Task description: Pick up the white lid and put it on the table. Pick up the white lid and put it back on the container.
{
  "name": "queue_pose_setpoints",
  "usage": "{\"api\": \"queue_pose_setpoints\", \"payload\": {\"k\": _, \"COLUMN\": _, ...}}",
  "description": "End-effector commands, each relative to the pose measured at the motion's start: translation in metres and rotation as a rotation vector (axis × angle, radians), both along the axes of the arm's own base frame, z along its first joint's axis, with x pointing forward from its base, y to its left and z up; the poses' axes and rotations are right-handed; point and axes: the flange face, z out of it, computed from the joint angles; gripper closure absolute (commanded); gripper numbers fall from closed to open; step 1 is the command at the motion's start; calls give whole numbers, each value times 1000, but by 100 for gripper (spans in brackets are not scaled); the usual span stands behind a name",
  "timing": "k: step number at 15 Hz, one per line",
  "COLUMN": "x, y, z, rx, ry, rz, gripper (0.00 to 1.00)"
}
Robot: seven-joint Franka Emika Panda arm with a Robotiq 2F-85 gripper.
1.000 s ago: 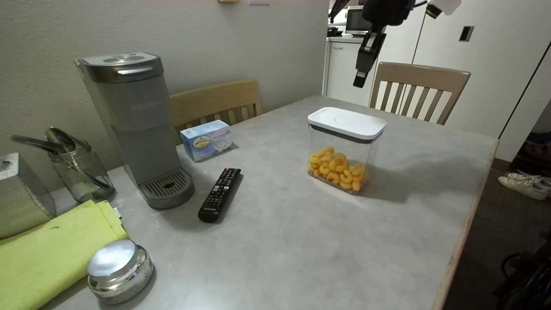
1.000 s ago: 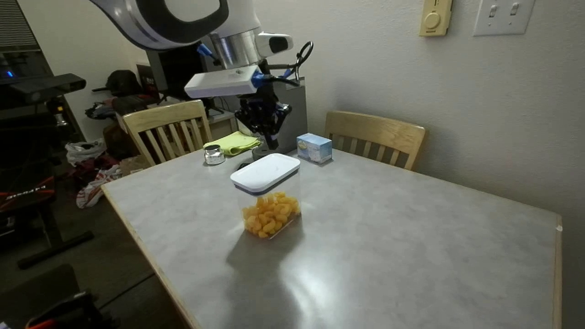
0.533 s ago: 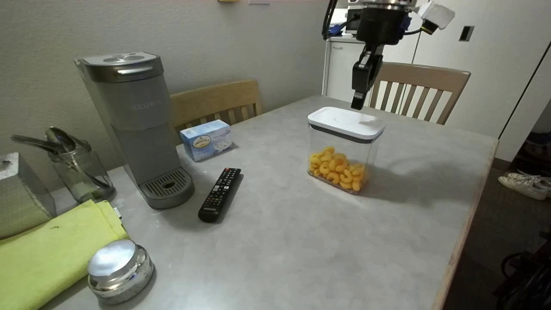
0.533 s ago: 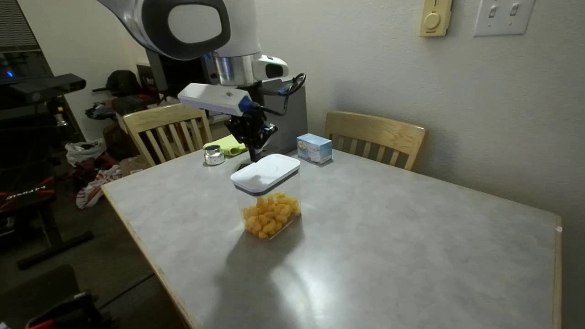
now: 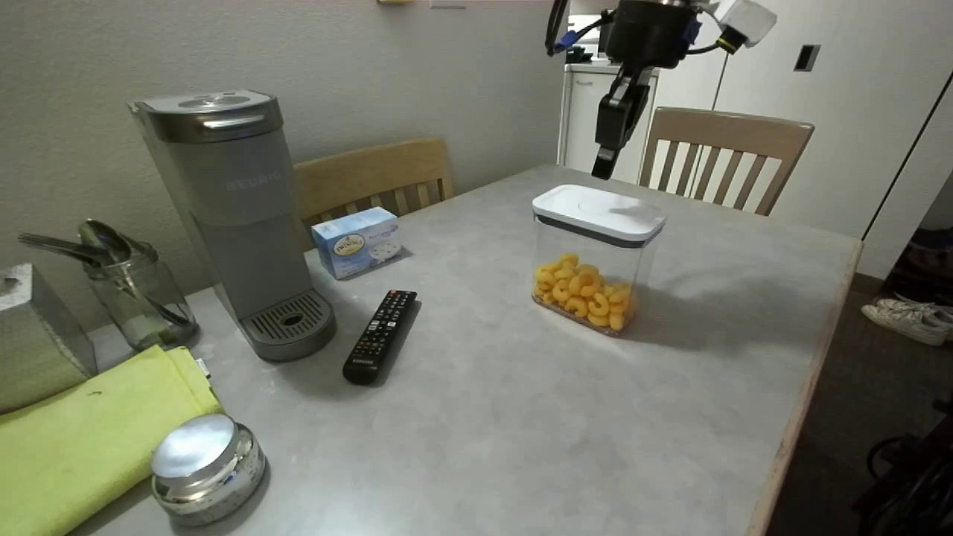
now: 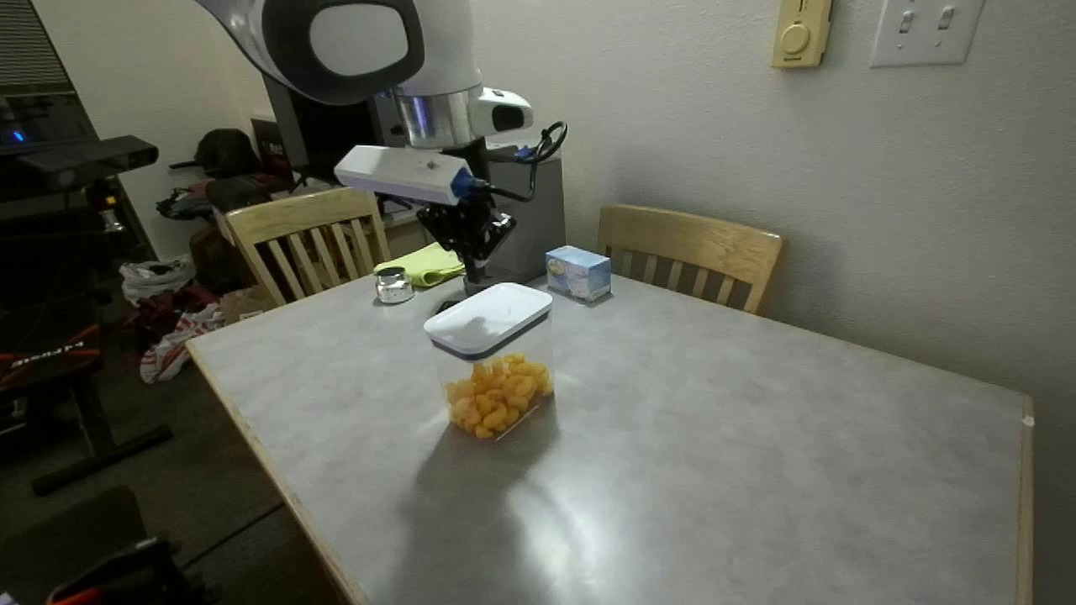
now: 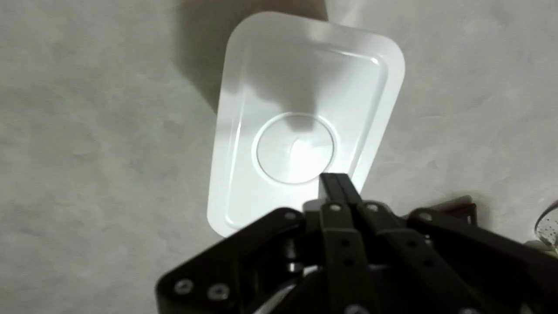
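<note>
Over the past second we have seen the jaws come down toward the white lid, then, near the end, lift a little again and tilt. They are pressed together with nothing between them, and in both exterior views they hang just above the white lid, apart from it as far as we can tell. In the wrist view their ends show just beside the circle in its middle.

What has not changed is the white lid: it sits level on the container, which stands upright with yellow snacks inside, well in from every edge of the surface that shows. The tea box, near the edge by the wall, and the remote lie where they lay.

For the task, we take this dip and rise to be a push at the circle, or an aim at one, rather than a grasp; whether the jaws touched it, we cannot tell. Nor can we judge from the white lid's place alone whether it has yet to be lifted off or is already back on. If lifting comes next, we would want the jaws spread and centred first; bearing down off to one side could tip the container.
</note>
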Motion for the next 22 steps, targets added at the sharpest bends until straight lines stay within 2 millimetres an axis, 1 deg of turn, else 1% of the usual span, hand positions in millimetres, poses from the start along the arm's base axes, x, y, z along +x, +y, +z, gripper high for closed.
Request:
{"api": "queue_pose_setpoints", "payload": {"k": 1, "x": 5, "y": -5, "z": -4, "rx": -8, "ry": -33, "rz": 34, "gripper": 100}}
{"api": "queue_pose_setpoints", "payload": {"k": 7, "x": 6, "y": -10, "z": -15, "rx": -47, "ry": -67, "rz": 54, "gripper": 100}}
{"api": "queue_pose_setpoints", "payload": {"k": 12, "x": 5, "y": -16, "z": -36, "rx": -72, "ry": -67, "rz": 52, "gripper": 100}}
{"api": "queue_pose_setpoints", "payload": {"k": 16, "x": 4, "y": -19, "z": -48, "rx": -86, "ry": -57, "rz": 55, "gripper": 100}}
{"api": "queue_pose_setpoints", "payload": {"k": 22, "x": 3, "y": -18, "z": -55, "rx": -80, "ry": -40, "rz": 43, "gripper": 100}}
